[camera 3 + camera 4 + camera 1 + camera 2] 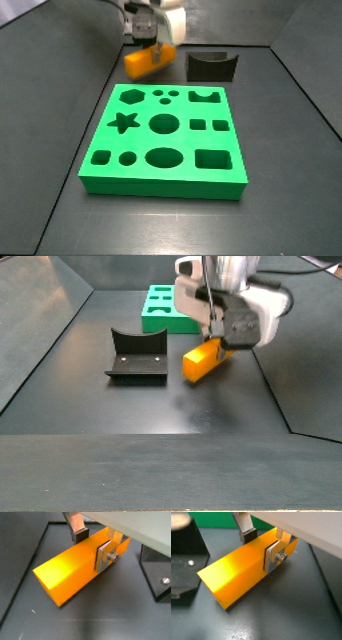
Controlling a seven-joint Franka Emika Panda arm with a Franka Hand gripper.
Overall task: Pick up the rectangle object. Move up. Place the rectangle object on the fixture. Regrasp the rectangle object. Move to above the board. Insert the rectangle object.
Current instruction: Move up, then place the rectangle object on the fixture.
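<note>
Block gripped near its middle, beside the fixture.

The block (70,572) is clamped across its width between the fingers (272,558) of the gripper (93,547), close to its middle, so both ends stick out about equally. In a side view the block (203,359) appears tilted and just beside the fixture (136,354), well clear of the board (166,140). A straight, slow lift is judged best, so that the centred hold is not twisted loose.

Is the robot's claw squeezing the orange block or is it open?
Squeezing. In both wrist views the end effector has its silver fingers pressed on opposite faces of the long orange-yellow rectangular block, beside the dark grey notched fixture.
</note>
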